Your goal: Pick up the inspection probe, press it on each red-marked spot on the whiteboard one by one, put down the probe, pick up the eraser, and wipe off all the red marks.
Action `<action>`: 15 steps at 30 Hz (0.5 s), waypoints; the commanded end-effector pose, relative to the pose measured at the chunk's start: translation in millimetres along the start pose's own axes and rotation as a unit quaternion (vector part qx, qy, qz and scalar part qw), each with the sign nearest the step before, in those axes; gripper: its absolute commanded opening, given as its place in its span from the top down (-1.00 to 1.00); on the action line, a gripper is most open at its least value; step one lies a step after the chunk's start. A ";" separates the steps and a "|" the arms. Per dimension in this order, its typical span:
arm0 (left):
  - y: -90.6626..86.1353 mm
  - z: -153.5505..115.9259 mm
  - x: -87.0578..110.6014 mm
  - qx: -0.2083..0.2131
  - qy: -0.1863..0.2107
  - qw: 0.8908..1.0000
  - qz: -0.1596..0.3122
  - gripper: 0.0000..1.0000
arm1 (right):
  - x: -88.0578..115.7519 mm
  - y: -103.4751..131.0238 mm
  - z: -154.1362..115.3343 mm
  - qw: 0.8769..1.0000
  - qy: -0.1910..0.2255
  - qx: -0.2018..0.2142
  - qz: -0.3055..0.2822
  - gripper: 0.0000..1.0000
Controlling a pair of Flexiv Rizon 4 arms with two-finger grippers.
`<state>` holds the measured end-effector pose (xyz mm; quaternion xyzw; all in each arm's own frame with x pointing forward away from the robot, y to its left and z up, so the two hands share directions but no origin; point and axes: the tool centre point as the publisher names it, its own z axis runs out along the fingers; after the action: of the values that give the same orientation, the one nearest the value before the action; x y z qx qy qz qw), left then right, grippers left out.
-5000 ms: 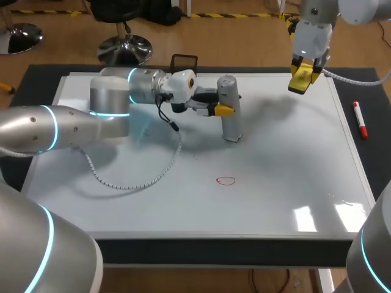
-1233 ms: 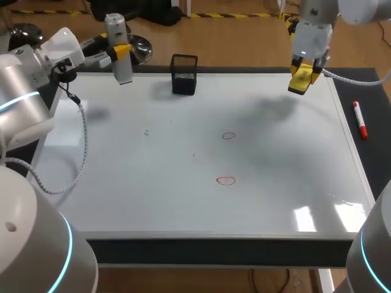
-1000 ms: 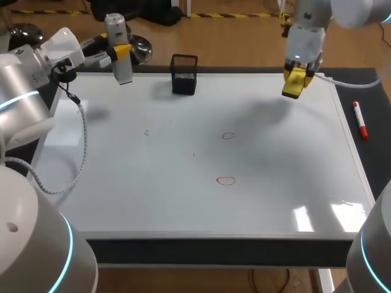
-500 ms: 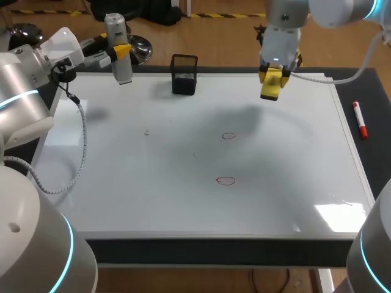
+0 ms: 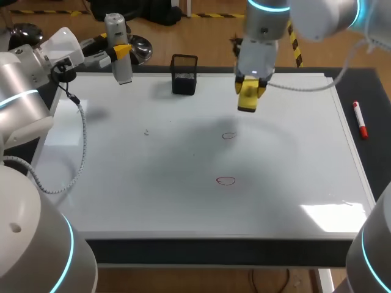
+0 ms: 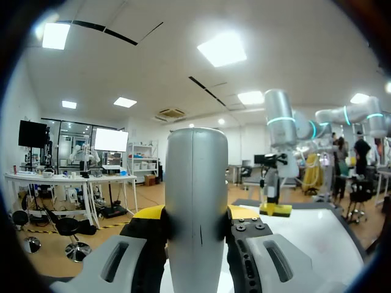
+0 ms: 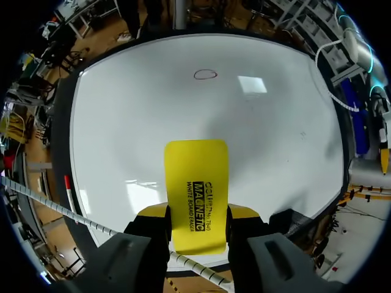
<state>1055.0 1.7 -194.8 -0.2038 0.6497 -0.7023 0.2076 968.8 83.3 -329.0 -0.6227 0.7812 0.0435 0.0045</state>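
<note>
Right end effector (image 5: 248, 90) shifted left over whiteboard (image 5: 122, 183), gripping eraser (image 7: 195, 183) — left end effector (image 5: 120, 54) grips probe (image 5: 115, 27); mesh cup (image 5: 184, 74) contents unseen.

Dark counter (image 5: 374, 160) carries a big whiteboard (image 5: 153, 201) lying flat, covering most of it. A dark strip stays bare along the right, far and near edges. Black mesh cup (image 5: 184, 74) stands on the board at its far edge, left of middle. Two red circles are drawn near the board's centre: far red circle (image 5: 228, 135), near red circle (image 5: 226, 180). Few tiny dark specks left of them. Red marker (image 5: 360, 119) lies on the counter's right strip, just off the board.
</note>
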 end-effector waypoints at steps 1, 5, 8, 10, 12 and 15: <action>0.1 1.0 0.1 0.002 -0.001 1.000 0.001 1.00 | -14.0 14.5 4.4 1.000 -0.006 0.008 -0.010 1.00; 0.1 1.0 0.1 0.002 -0.001 1.000 0.001 1.00 | -27.3 24.1 13.7 1.000 -0.008 0.005 -0.020 1.00; 0.1 1.0 0.1 0.002 -0.001 1.000 0.001 1.00 | -35.7 29.9 21.9 1.000 -0.007 0.000 -0.026 1.00; 0.1 1.0 0.1 0.002 -0.001 1.000 0.001 1.00 | -40.9 35.0 27.3 1.000 -0.001 0.003 -0.030 1.00; 0.1 1.0 0.1 0.002 -0.001 1.000 0.001 1.00 | -45.4 40.4 33.9 0.999 0.000 -0.001 -0.035 1.00; 0.1 1.0 0.1 0.002 -0.001 1.000 0.001 1.00 | -51.6 48.6 44.2 0.999 -0.002 -0.009 -0.046 1.00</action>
<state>1055.0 1.4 -195.1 -0.2040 0.6492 -0.7025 0.2081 929.5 138.4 -357.2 -0.6556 0.7531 0.0545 0.0061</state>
